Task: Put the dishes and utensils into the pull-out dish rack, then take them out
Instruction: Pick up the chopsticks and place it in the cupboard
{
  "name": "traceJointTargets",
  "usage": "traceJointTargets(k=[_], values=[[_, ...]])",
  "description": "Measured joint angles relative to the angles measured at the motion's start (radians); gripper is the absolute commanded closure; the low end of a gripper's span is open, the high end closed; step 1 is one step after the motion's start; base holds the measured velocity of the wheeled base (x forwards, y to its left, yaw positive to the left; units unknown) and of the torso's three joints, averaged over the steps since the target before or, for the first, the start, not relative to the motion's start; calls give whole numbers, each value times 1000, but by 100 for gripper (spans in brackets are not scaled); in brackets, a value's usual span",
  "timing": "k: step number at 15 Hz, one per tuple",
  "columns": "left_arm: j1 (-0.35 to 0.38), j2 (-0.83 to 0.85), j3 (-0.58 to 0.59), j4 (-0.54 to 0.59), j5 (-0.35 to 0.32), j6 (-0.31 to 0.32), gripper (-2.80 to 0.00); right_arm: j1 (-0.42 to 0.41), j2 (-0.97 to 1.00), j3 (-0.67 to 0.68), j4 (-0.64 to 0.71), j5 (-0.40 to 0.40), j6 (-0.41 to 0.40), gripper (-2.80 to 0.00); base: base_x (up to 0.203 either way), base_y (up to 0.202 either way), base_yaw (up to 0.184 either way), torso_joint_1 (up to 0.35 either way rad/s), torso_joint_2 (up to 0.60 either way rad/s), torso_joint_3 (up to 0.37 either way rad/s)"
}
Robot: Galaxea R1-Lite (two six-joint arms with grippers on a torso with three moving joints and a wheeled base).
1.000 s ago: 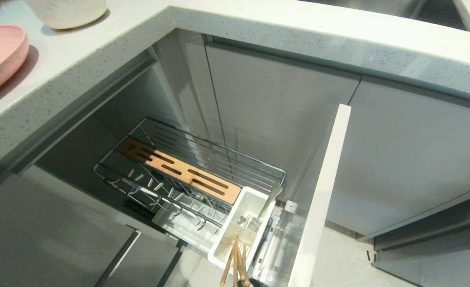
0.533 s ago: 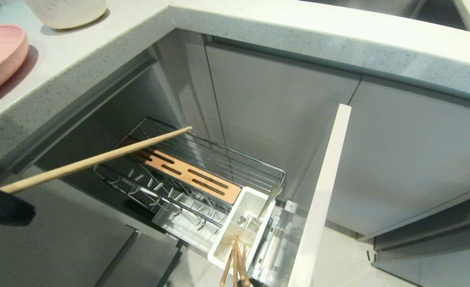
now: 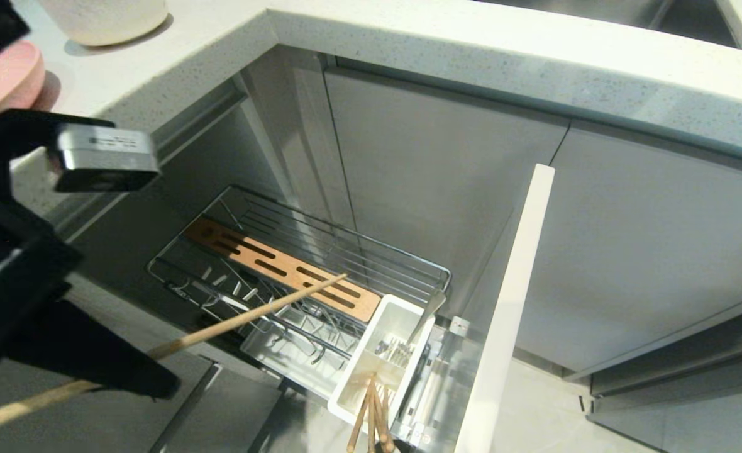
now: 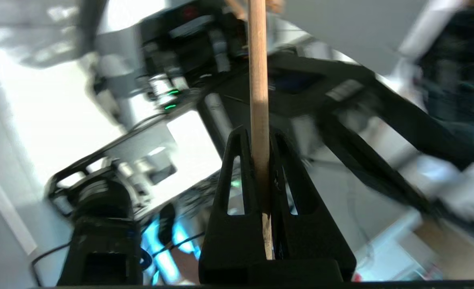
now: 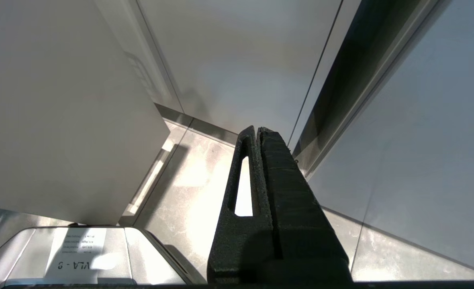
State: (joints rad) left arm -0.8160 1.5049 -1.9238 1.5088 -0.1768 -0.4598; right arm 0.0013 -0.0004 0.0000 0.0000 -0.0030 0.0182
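My left gripper is shut on a thin wooden chopstick at the left of the head view. The stick slants over the pull-out dish rack, its tip above the near end of the slotted wooden strip. In the left wrist view the chopstick runs straight out between the closed fingers. More chopsticks and a metal spoon stand in the white cutlery tub. The pink plate and the cream bowl sit on the counter. My right gripper is shut and empty, low beside the cabinets.
The rack's pale front panel stands out to the right of the tub. A speckled countertop overhangs the grey cabinet doors in an L shape. The black left arm with its wrist camera fills the left edge.
The left arm has come in from the left edge. The chopstick has swung down and forward, its tip going from above the rack's far end to the wooden strip's near end.
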Motion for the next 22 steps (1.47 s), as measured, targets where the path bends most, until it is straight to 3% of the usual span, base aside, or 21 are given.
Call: traceJointTargets(k=[3, 6, 10, 17, 22], values=[[-107, 83, 0, -7, 242, -132, 0, 0, 0, 0, 0, 0, 0, 0, 0, 0, 0, 0, 0, 0], [-151, 140, 10, 2, 405, -145, 0, 0, 0, 0, 0, 0, 0, 0, 0, 0, 0, 0, 0, 0], [-227, 227, 18, -4, 424, -146, 0, 0, 0, 0, 0, 0, 0, 0, 0, 0, 0, 0, 0, 0], [-283, 358, 16, 1, 482, -166, 0, 0, 0, 0, 0, 0, 0, 0, 0, 0, 0, 0, 0, 0], [-325, 367, 16, 9, 614, -264, 0, 0, 0, 0, 0, 0, 0, 0, 0, 0, 0, 0, 0, 0]])
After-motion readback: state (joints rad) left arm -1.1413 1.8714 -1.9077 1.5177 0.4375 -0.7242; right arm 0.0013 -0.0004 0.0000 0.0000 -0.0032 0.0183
